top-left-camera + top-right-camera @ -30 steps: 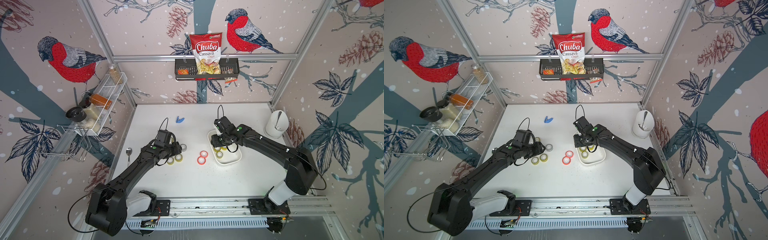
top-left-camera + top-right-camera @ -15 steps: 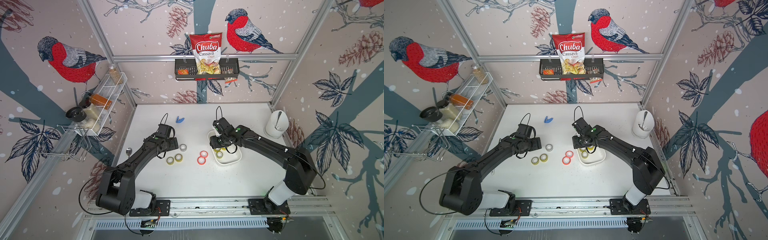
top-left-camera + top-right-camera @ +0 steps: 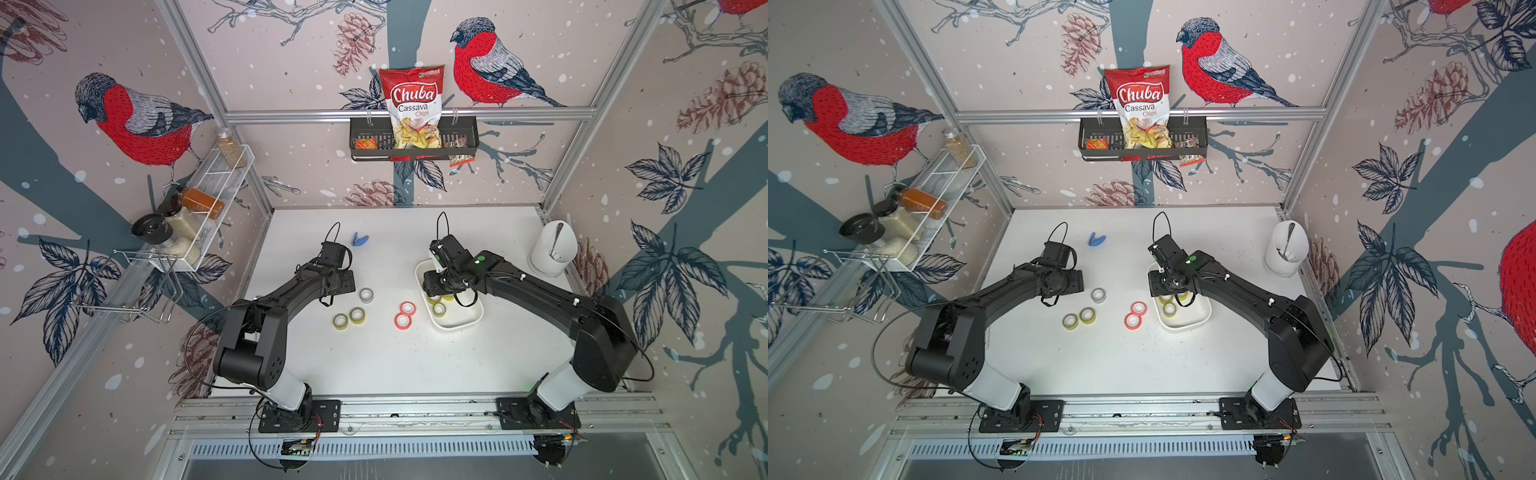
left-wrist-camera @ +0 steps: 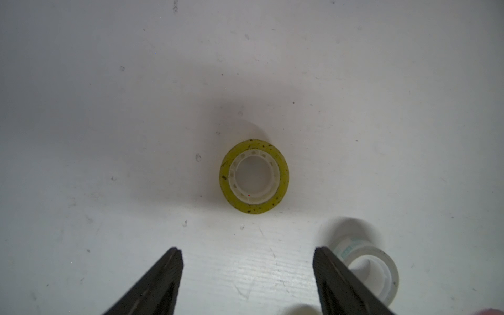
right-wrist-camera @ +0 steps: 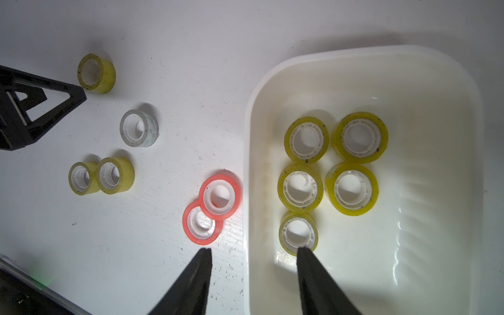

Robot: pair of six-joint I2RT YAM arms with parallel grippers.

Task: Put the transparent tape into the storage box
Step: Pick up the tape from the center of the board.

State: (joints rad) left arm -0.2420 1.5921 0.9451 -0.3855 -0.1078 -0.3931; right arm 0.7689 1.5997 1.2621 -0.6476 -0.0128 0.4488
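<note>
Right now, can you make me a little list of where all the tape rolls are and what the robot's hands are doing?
storage box: holds five yellow rolls
table: three loose yellow rolls, two touching red rolls, one grey roll
left gripper: open, empty
right gripper: open, empty, over the box's rim

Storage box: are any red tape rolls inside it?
No, both red rolls lie on the table just outside the storage box rim; only yellow rolls sit inside.
</note>
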